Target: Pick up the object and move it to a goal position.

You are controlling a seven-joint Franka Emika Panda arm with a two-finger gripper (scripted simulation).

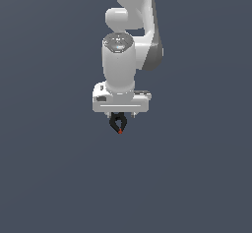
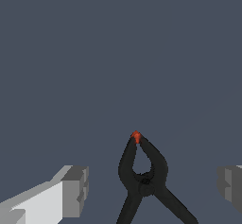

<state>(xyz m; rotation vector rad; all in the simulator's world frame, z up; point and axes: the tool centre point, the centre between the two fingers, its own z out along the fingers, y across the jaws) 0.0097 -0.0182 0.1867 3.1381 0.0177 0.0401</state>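
Note:
The object (image 2: pixel 142 173) is a small black spring clamp with a red tip and two thin handles that splay apart. In the wrist view it lies between my two grey fingertips (image 2: pixel 75 190), which stand far apart on either side without touching it. My gripper (image 2: pixel 150 187) is open. In the exterior view the object (image 1: pixel 118 124) shows just below the white hand, red tip pointing down in that view, with the gripper (image 1: pixel 119 116) straddling it from above. The handle ends run out of the wrist picture.
A plain dark grey-blue surface (image 1: pixel 54 178) fills both views. The white arm (image 1: pixel 130 25) rises behind the hand toward the top of the exterior view. No goal marker shows.

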